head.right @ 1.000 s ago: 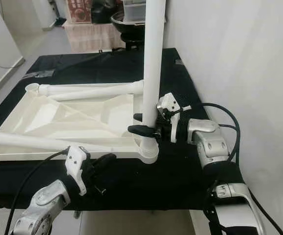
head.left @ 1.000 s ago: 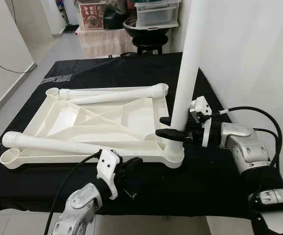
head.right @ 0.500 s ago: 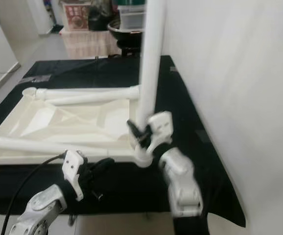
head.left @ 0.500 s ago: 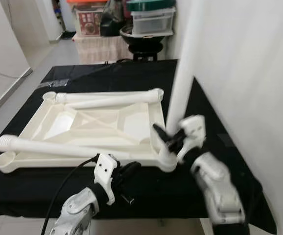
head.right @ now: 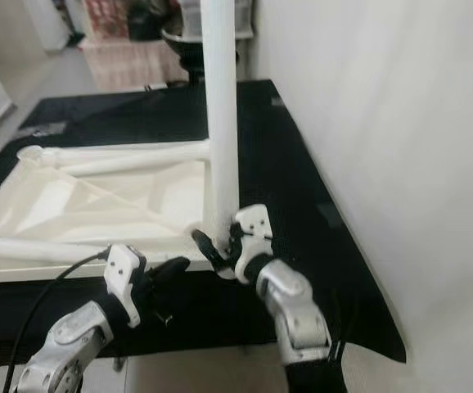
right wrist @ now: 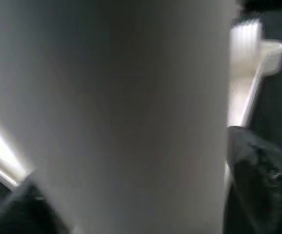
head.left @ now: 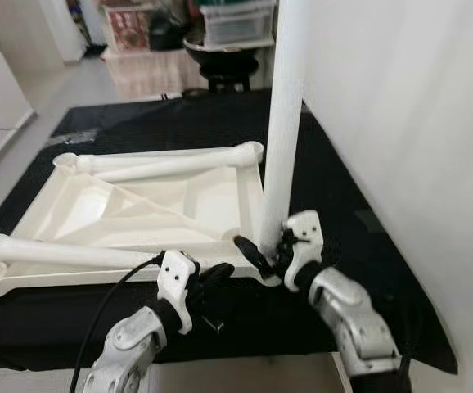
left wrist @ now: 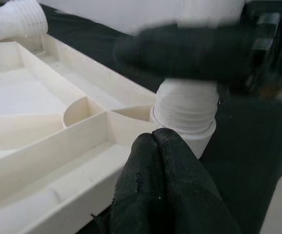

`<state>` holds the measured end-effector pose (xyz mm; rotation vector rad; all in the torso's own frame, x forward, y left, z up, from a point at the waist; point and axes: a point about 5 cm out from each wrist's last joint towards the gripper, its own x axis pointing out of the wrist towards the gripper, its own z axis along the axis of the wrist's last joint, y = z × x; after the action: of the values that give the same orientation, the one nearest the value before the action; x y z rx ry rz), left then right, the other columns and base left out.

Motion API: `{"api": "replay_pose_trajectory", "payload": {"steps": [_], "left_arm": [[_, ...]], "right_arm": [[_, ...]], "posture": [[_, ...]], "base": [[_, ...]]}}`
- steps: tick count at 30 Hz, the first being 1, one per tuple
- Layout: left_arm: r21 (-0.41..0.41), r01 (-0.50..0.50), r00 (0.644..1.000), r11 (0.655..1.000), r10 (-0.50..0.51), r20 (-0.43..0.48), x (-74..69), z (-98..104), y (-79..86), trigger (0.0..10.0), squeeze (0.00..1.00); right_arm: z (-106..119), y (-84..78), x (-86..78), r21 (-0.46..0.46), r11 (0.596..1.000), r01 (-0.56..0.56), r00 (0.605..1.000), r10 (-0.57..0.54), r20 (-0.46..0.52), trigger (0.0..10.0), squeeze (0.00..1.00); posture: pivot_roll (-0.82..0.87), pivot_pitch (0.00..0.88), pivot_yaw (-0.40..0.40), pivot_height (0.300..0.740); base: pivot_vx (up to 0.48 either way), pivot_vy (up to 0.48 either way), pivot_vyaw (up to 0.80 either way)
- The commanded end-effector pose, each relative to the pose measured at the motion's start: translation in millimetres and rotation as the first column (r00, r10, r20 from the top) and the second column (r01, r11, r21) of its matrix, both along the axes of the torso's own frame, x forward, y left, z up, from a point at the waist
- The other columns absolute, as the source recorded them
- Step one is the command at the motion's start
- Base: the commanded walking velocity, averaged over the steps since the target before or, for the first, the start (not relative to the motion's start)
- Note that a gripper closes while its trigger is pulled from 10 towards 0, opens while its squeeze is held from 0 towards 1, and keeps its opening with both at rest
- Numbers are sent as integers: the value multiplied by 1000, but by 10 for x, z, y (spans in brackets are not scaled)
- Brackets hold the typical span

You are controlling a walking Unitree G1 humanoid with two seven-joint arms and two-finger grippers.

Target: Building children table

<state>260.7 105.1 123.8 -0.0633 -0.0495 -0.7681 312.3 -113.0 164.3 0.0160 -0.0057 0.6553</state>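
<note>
The white children's table top (head.left: 212, 196) lies upside down on a black-covered table (head.left: 335, 188). One white leg (head.left: 284, 123) stands upright in the near right corner socket (left wrist: 185, 109). My right gripper (head.left: 263, 246) is shut around this leg just above the socket; in the right wrist view the leg (right wrist: 131, 112) sits between my black fingers (right wrist: 258, 161). My left gripper (head.left: 218, 274) is shut with nothing in it, and its fingertips (left wrist: 155, 146) are at the top's front rim beside the socket. Two loose legs (head.left: 163, 157) lie along the far edge, and another (head.left: 65, 250) along the near edge.
A white wall (head.left: 400, 123) runs close along the table's right side. Beyond the far edge stand a black stool (head.left: 224, 78) and stacked storage boxes (head.left: 236, 20). Open floor (head.left: 24, 98) lies to the left. The table's front edge is just under my arms.
My right arm has swung from the right side round to the front, and its gripper has gone down the upright leg to its base. The camera has shifted. The left gripper stays put.
</note>
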Motion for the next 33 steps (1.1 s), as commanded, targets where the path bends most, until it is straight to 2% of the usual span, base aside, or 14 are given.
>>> {"api": "replay_pose_trajectory", "payload": {"steps": [1,4,5,6,7,10,11,12,16,17,22,31,32,33], "left_arm": [[4,-6,1000,1000,7,-29,-14,-63,9,10000,0],[4,-5,1000,1000,5,-30,-11,-64,3,10000,0],[4,-4,1000,1000,4,-30,-9,-66,-3,10000,0],[4,-5,1000,1000,5,-29,-9,-68,-7,10000,0],[4,-5,1000,1000,5,-29,-9,-68,-7,10000,0],[5,-9,1000,1000,9,-27,-9,-70,-12,10000,0],[5,-9,1000,1000,9,-27,-9,-70,-12,10000,0],[7,-13,1000,1000,13,-26,-9,-71,-13,10000,0],[8,-14,1000,1000,14,-26,-8,-72,-13,10000,0],[8,-14,1000,1000,14,-26,-9,-72,-13,10000,0],[6,-12,1000,1000,12,-28,-12,-71,-15,10000,0],[4,-11,1000,1000,11,-28,-14,-67,-16,10000,0],[3,-10,1000,1000,11,-28,-14,-66,-17,10000,0],[1,-10,1000,1000,10,-29,-16,-61,-10,10000,0]], "right_arm": [[113,54,23,5,997,-77,996,77,34,10000,776],[167,23,54,-19,993,-112,992,113,51,10000,776],[217,-32,104,-73,981,-178,981,183,67,10000,0],[262,-99,169,-128,959,-252,962,262,71,10000,0],[262,-99,169,-128,959,-252,962,262,71,10000,0],[343,-210,279,-181,913,-366,923,381,56,10000,0],[343,-210,279,-181,913,-366,923,381,56,10000,0],[399,-263,339,-158,891,-426,899,437,38,8706,0],[426,-285,351,-127,880,-458,885,465,26,8706,0],[441,-324,379,-121,883,-453,888,458,22,0,0],[436,-427,380,-130,887,-443,892,450,29,0,0],[413,-485,348,-142,893,-426,899,435,40,0,0],[397,-539,327,-151,912,-382,918,393,51,0,0],[355,-576,313,-139,954,-265,960,275,55,0,0]], "posture": [[-99,95,28,740],[-99,95,28,740],[-95,91,22,740],[-90,88,18,740],[-90,88,18,740],[-82,86,12,740],[-82,86,12,740],[-76,85,11,740],[-76,85,11,740],[-75,85,11,740],[-79,91,14,740],[-87,98,18,740],[-87,98,18,740],[-102,108,16,740]], "base": [[0,0,0],[0,0,0],[0,0,0],[0,0,0],[0,0,0],[0,0,0],[0,0,0],[0,0,0],[0,0,0],[0,0,0],[0,0,0],[0,0,0],[0,0,0],[0,0,0]]}}
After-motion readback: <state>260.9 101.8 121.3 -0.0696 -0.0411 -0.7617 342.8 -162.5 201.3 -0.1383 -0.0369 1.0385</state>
